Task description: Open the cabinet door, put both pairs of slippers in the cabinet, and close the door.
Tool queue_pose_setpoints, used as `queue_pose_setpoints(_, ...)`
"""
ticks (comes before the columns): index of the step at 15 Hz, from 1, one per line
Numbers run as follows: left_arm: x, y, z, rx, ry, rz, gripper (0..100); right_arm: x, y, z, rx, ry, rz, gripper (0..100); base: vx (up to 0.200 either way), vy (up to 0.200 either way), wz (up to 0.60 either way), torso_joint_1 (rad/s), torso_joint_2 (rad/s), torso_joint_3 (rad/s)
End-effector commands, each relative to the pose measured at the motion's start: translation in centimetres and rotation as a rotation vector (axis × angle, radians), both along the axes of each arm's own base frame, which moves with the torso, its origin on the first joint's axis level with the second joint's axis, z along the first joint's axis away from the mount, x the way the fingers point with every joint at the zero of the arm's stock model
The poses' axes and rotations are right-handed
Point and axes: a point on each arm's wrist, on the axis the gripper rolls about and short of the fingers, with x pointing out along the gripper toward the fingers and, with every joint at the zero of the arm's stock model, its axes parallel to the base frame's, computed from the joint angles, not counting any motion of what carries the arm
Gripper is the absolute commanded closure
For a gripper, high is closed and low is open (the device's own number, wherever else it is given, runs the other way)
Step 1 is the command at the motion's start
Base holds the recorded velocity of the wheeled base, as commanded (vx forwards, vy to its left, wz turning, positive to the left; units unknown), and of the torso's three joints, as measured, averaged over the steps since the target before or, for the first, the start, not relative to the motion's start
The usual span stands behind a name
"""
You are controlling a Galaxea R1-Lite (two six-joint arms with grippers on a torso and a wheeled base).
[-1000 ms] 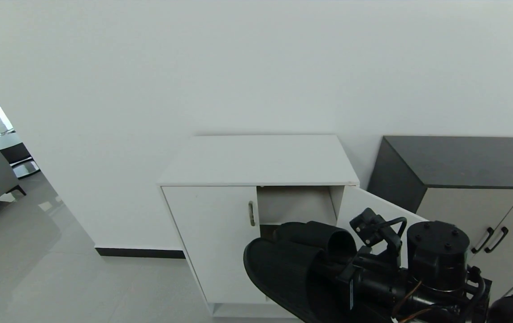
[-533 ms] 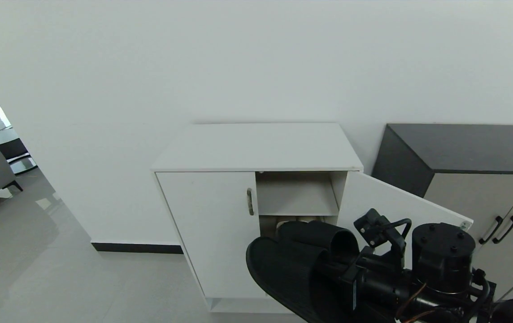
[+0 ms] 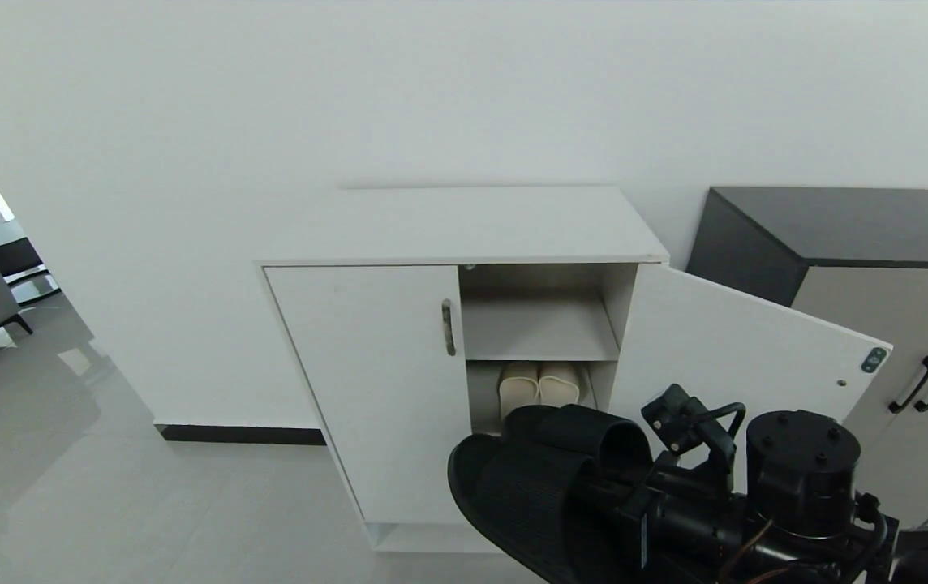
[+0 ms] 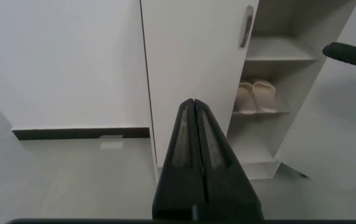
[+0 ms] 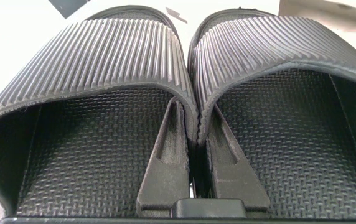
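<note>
White wall behind; my view shifted, baring cream slippers mid-frame in the cabinet; right gripper pinches black slippers, left gripper pressed together.

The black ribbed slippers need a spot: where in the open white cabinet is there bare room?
Bare: the white cabinet's top shelf, between the closed left door and the right wall, and the bottom compartment under the pair of cream slippers. Partly filled: their middle shelf, with some room on either side.
</note>
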Motion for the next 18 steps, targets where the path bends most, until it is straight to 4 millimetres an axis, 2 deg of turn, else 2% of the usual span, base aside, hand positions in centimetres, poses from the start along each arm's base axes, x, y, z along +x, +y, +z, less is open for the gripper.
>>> queue_pose_setpoints(1, 0.01, 0.0, 0.01, 0.0, 0.001, 0.0, 100, -0.09, -0.06, -0.19, -0.006, 0.005, 0.001, 100, 0.0, 0.0, 0.0, -0.217, 0.52, 0.29)
queue_pose_setpoints(10, 0.01, 0.0, 0.01, 0.0, 0.001, 0.0, 100, -0.17, -0.09, -0.21, -0.008, 0.0, 0.002, 100, 0.0, 0.0, 0.0, -0.194, 0.48, 0.276)
queue_pose_setpoints(12, 0.01, 0.0, 0.01, 0.0, 0.001, 0.0, 100, -0.36, -0.2, -0.33, -0.02, -0.015, 0.01, 100, 0.0, 0.0, 0.0, -0.046, 0.14, 0.085)
queue_pose_setpoints(14, 0.01, 0.0, 0.01, 0.0, 0.001, 0.0, 100, -0.34, -0.24, -0.38, -0.023, -0.017, 0.011, 100, 0.0, 0.0, -0.6, -0.017, 0.05, 0.031)
queue_pose_setpoints(18, 0.01, 0.0, 0.01, -0.002, 0.001, 0.0, 100, -0.33, -0.12, -0.51, -0.027, -0.016, 0.013, 100, 0.0, 0.0, 0.0, 0.0, 0.0, 0.0)
